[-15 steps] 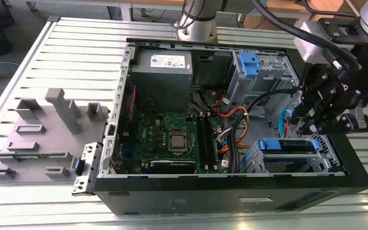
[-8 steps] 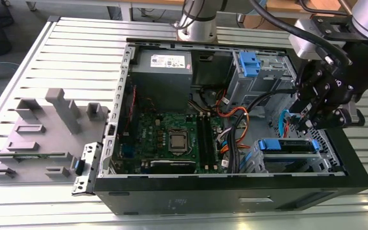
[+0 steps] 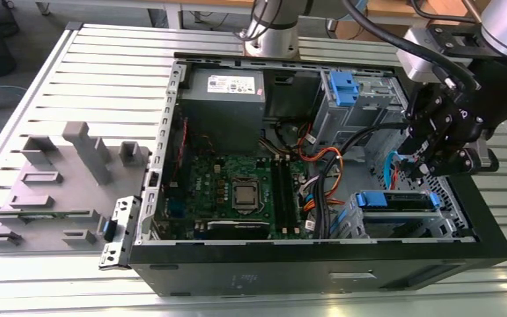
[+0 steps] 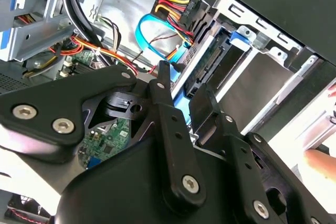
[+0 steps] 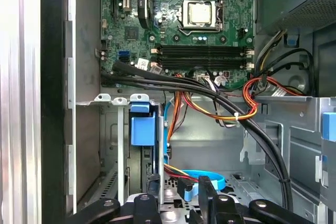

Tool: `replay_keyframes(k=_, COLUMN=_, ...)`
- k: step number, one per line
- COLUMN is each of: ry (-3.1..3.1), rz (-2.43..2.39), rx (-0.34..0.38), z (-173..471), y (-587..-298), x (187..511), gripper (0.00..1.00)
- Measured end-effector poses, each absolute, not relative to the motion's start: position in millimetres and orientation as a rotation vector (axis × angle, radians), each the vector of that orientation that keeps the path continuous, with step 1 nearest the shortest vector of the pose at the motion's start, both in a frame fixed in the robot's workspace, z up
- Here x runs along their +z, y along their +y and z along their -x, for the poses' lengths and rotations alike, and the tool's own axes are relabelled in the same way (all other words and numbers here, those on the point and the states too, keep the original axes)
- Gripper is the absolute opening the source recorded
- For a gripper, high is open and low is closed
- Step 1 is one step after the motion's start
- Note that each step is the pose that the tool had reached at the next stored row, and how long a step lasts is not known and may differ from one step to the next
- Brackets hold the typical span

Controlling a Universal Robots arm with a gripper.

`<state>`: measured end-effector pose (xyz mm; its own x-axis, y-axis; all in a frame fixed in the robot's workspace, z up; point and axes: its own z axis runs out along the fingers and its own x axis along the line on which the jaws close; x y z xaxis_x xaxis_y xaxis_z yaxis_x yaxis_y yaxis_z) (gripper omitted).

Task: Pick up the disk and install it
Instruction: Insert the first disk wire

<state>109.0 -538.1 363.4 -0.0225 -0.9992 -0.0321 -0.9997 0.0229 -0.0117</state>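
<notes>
Ext view: open PC case point(image 3: 324, 264) lies on the slatted worktop point(image 3: 103, 72), toward its near edge. My gripper point(image 3: 425, 173) hangs over the case's drive-bay end, at the ext view's right. The disk point(image 3: 399, 201) sits in the bay nearest the case's front corner, blue frame up, just below the gripper. A grey fixture point(image 3: 60, 178) sits by the worktop's other side, well apart.

2nd wrist view: fingers point(image 4: 165, 103) stand narrow with a small gap, nothing between them. Disk point(image 4: 210, 64) lies just past the tips, edge-on in its metal cage point(image 4: 273, 72); touching or not, can't tell. Blue cable point(image 4: 149, 35) loops near its rear end.

1st wrist view: gripper point(image 5: 191, 190) low in the picture, tips close together and empty. Blue tab point(image 5: 143, 127) on the bay beside it; mainboard point(image 5: 194, 19) beyond, black cables point(image 5: 210, 93) crossing between.

Handling, my guess: disk is stiff, fairly heavy for its size, metal faces slippery, shock-sensitive. I'd grip the blue frame's long edges, not the label face or connector end.
</notes>
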Motion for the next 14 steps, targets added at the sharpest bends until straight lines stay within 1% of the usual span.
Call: replay_keyframes(k=14, ry=2.223, rz=2.174, rx=0.023, z=-111.0, y=-537.4, x=355.3, gripper=0.42)
